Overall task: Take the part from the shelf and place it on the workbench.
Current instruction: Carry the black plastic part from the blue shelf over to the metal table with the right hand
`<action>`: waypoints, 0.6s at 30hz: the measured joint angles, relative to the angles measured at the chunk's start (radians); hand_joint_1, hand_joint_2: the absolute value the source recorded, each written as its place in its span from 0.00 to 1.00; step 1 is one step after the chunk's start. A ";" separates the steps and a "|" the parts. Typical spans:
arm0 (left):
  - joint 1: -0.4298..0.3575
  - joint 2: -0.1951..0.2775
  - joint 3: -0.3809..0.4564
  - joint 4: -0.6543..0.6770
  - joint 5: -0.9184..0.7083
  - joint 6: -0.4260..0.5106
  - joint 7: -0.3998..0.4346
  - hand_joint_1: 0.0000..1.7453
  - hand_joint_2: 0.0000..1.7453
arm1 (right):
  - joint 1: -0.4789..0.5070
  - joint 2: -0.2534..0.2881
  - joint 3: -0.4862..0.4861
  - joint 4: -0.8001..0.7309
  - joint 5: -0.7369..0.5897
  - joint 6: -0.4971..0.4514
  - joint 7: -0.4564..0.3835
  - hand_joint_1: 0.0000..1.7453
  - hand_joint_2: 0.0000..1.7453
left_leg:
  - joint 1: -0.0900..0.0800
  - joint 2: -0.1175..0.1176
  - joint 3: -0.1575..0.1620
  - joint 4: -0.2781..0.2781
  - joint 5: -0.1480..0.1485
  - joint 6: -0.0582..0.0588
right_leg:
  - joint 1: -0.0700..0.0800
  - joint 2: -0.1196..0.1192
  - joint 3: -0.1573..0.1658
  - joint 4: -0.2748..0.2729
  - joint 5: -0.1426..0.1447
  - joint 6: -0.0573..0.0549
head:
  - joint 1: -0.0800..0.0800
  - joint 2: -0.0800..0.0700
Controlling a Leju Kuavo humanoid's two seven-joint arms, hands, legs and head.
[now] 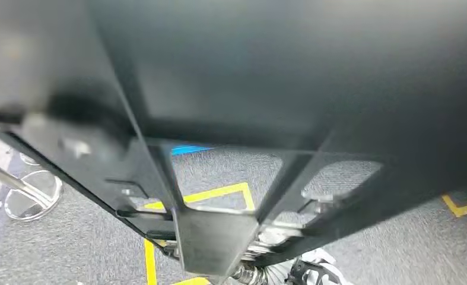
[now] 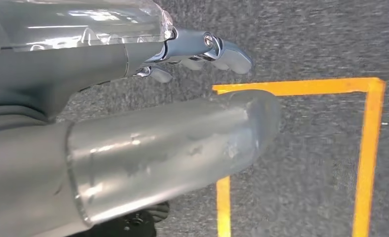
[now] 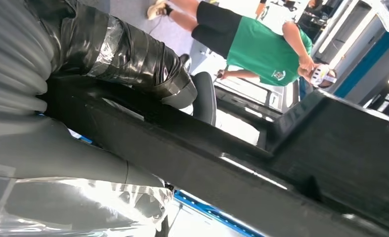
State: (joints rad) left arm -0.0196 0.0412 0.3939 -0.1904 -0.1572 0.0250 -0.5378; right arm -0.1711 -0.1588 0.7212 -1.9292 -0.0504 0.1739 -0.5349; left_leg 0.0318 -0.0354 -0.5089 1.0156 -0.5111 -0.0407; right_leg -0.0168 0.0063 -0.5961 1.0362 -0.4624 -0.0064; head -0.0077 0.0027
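Large black flat metal part (image 1: 290,77) with rectangular cut-outs, held close before the head camera above grey carpet floor (image 1: 70,249) with yellow tape lines (image 1: 219,193). Right hand (image 3: 133,64) clamps its edge; left hand (image 2: 182,108) hangs free, fingers (image 2: 217,49) apart.

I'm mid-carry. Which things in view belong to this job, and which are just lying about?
Job:
- black part, close up in the head view
- right hand, gripping the part's edge

Lying about:
- left hand, holding nothing, over the carpet
- yellow floor tape
- chrome stand base
- person in a green shirt
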 joint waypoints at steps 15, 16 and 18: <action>-0.004 -0.003 0.004 0.000 -0.006 0.001 0.009 0.00 0.00 | 0.017 -0.002 -0.007 -0.019 0.001 -0.003 -0.003 1.00 1.00 | -0.018 0.119 -0.039 0.004 0.022 0.043 | 0.017 -0.066 0.041 0.007 -0.043 0.002 | 0.000 0.000; -0.004 -0.004 0.004 0.000 -0.007 0.001 0.010 0.00 0.00 | 0.018 -0.002 -0.007 -0.020 0.001 -0.003 -0.003 1.00 1.00 | -0.020 0.128 -0.040 0.003 0.024 0.038 | 0.021 -0.059 0.037 0.005 -0.040 -0.003 | 0.000 0.000; -0.007 -0.004 0.003 0.000 -0.008 0.002 0.011 0.00 0.00 | 0.021 -0.002 -0.007 -0.024 -0.001 -0.004 -0.003 1.00 1.00 | -0.018 0.127 -0.042 0.008 0.016 0.027 | 0.016 -0.041 0.033 -0.002 -0.030 -0.016 | 0.000 0.000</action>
State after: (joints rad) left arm -0.0265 0.0373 0.3972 -0.1904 -0.1651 0.0273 -0.5271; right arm -0.1498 -0.1607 0.7139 -1.9533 -0.0514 0.1696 -0.5380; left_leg 0.0139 0.0911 -0.5509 1.0233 -0.4947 -0.0141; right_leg -0.0007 -0.0351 -0.5632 1.0345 -0.4924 -0.0228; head -0.0079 0.0027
